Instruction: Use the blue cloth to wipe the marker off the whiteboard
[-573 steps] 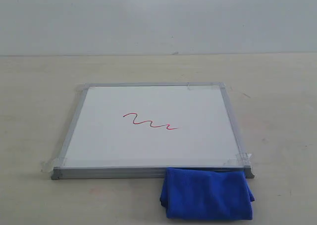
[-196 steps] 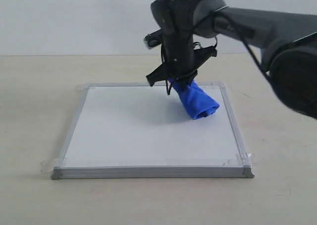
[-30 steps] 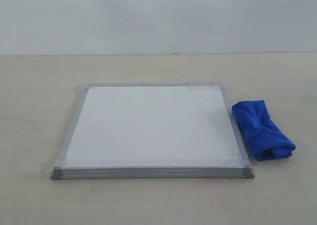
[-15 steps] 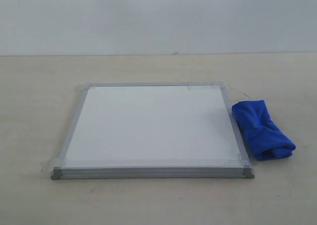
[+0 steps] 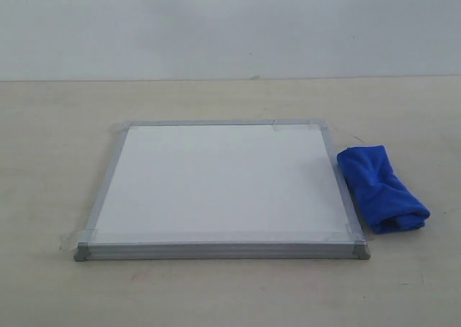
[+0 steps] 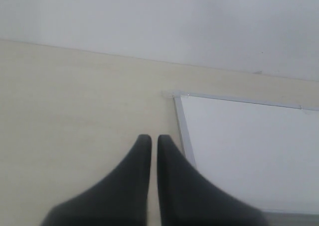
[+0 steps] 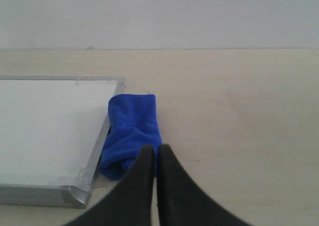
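Blue cloth (image 5: 382, 189) now lies bunched just beside the whiteboard (image 5: 223, 179), right side, marker gone; left gripper (image 6: 150, 141) and right gripper (image 7: 153, 151) pressed together, empty; faint ink residue could hide in white glare.

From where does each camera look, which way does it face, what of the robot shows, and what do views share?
Exterior view: off the arms, raised, facing the wall; sees the rectangular white grey-framed whiteboard and bunched royal-blue microfibre cloth; no robot part.
Left wrist view: on the left arm, looking past the left gripper, fingers shut, at a whiteboard corner.
Right wrist view: on the right arm, past the right gripper, fingers shut, at the cloth.
Shared: all show the whiteboard; exterior and right wrist, the cloth.
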### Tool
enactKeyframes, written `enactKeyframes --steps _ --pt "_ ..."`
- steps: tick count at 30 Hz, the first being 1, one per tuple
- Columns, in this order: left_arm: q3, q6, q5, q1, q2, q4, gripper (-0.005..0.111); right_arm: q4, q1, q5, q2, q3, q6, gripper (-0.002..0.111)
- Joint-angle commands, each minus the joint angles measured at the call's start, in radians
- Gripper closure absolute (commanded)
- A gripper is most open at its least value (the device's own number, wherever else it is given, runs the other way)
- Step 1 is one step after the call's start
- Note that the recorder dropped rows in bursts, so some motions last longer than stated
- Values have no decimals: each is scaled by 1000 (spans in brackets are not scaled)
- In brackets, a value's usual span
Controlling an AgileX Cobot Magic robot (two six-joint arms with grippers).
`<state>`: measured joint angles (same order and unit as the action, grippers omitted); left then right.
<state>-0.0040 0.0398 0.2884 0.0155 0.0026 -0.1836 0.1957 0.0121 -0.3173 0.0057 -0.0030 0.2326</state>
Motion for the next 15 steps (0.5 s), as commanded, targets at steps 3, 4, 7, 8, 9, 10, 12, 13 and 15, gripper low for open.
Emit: enactKeyframes --steps 3,4,7,8,9,10,12,13,15 --pt "4 6 1 3 -3 3 102 1 2 -19 -6 3 -39 108" --pt "4 6 1 3 -3 3 102 1 10 -19 -6 3 -64 108" --pt "4 6 1 3 -3 3 102 -11 30 -19 -6 3 -133 108" --pt "4 6 1 3 -3 3 102 -16 32 -19 -6 3 -141 108" --pt "4 6 1 3 -3 3 102 -23 32 -19 -6 3 -141 108" --pt "4 6 1 3 -3 3 102 -33 32 -19 -6 3 -141 108" --pt "4 6 1 3 -3 3 102 -56 32 -19 -6 3 -146 108" --pt "4 6 1 3 -3 3 102 -75 32 -17 -6 3 -163 108" --pt "4 6 1 3 -3 3 102 -113 32 -17 -6 3 -218 108"
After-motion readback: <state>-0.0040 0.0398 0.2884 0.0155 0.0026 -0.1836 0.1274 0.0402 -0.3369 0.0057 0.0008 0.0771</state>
